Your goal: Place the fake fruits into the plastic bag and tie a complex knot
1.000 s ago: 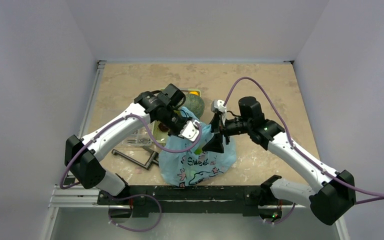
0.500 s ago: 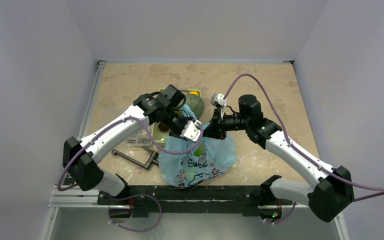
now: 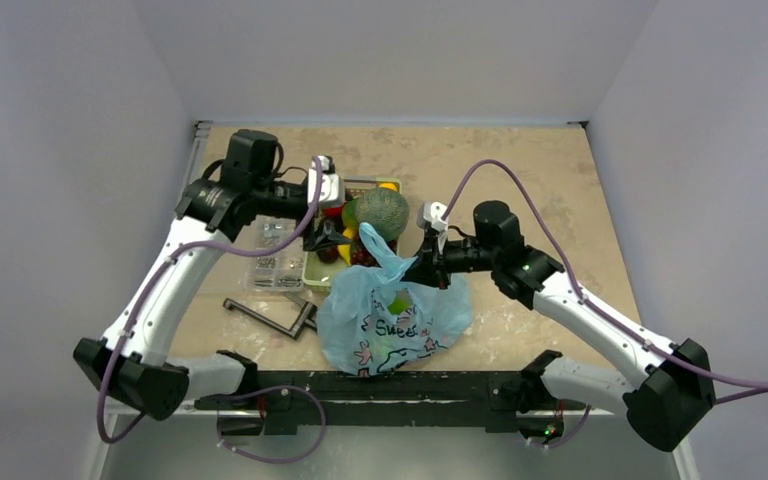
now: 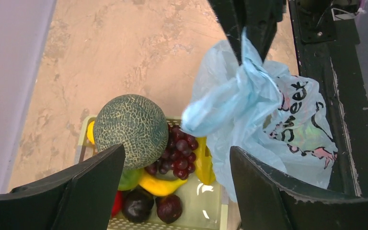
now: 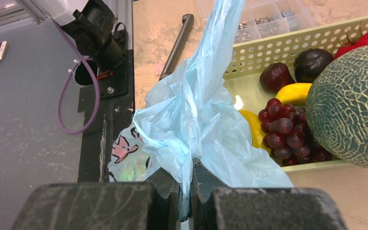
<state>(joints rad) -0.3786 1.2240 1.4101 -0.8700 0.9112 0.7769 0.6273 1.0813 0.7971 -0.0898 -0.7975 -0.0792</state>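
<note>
The light-blue plastic bag [image 3: 390, 322] sits at the table's near middle, something green showing inside; it also shows in the left wrist view [image 4: 273, 120] and the right wrist view [image 5: 196, 105]. My right gripper [image 3: 423, 272] [image 5: 186, 191] is shut on its bunched, twisted handles; whether a knot is tied there I cannot tell. One handle loop [image 3: 373, 245] sticks up free. My left gripper [image 3: 326, 238] [image 4: 176, 158] hangs open and empty above the green basket [image 4: 83, 143]. In the basket lie a netted melon [image 4: 130, 128], grapes [image 4: 179, 153], a banana [image 4: 160, 186] and dark plums [image 4: 136, 206].
A clear compartment box [image 3: 272, 255] lies left of the basket, and a black L-shaped metal tool [image 3: 270, 318] nearer the front. The black base rail [image 3: 380, 385] runs just below the bag. Walls close in on the left, back and right.
My left gripper opened, let go of the bag's handle and swung back and left over the basket. My right gripper shut on the bag's bunched handles and stayed roughly in place.
</note>
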